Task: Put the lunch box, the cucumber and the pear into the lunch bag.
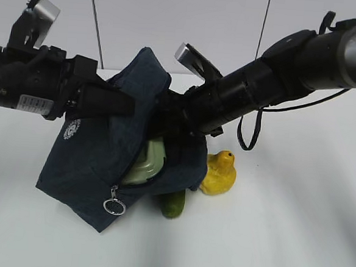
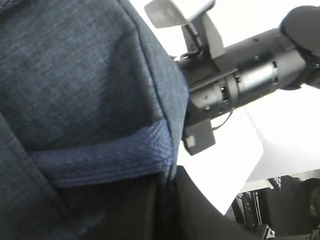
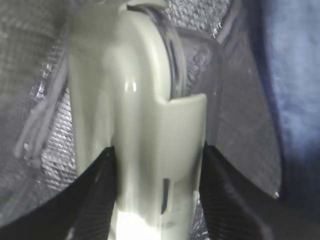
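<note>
1 lunch box point(image 3: 150, 150) in 1 lunch bag point(image 1: 97, 158); 1 cucumber point(image 1: 174, 203), 1 pear point(image 1: 219, 173).

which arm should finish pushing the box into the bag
Right. Its hand already grips the box inside the bag, while the left hand is shut on the bag's fabric, holding it up.

The lunch bag point(image 1: 96, 164) is the landmark. Its mouth is largely filled: the lunch box point(image 1: 146, 162) sits in the opening with the right arm point(image 1: 242, 92) reaching in from above, leaving little room beside it. The left arm point(image 1: 40, 90) blocks the bag's upper left. The cucumber point(image 1: 174, 203) and pear point(image 1: 220, 173) crowd the bag's right foot. The counter point(image 1: 293, 239) beyond the pear lies open.
</note>
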Robot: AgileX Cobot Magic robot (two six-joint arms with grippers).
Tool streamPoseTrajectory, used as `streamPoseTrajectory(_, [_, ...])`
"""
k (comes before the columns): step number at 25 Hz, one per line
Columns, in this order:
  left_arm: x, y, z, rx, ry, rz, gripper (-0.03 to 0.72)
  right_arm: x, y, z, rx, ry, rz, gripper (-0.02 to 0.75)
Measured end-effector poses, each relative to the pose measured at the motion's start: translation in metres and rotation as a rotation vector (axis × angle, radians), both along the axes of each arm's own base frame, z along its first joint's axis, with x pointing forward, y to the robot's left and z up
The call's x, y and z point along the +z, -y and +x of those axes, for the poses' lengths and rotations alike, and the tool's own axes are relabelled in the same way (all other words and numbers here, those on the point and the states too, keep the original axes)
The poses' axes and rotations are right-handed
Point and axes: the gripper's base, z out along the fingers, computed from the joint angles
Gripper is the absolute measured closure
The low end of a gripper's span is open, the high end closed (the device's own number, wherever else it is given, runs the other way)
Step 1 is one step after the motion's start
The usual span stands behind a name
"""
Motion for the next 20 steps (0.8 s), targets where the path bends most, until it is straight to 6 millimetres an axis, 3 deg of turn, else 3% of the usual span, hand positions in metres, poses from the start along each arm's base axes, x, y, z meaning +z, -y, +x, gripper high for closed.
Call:
streamPoseTrajectory(6, [0.000, 0.000, 0.000, -0.004, -0.002, -0.003, 0.687, -0.004, -0.001, 0.004, 0.003, 0.023, -0.007, 0.354])
streamPoseTrajectory(13, [0.000, 0.000, -0.001, -0.006, -0.001, -0.001, 0.687, 0.003, -0.003, 0.008, -0.012, 0.036, 0.021, 0.239])
streamPoseTrajectory(20, [-0.001, 0.000, -0.001, -0.011, 0.000, 0.006, 0.687, 0.010, -0.005, 0.010, 0.011, 0.054, 0.032, 0.230])
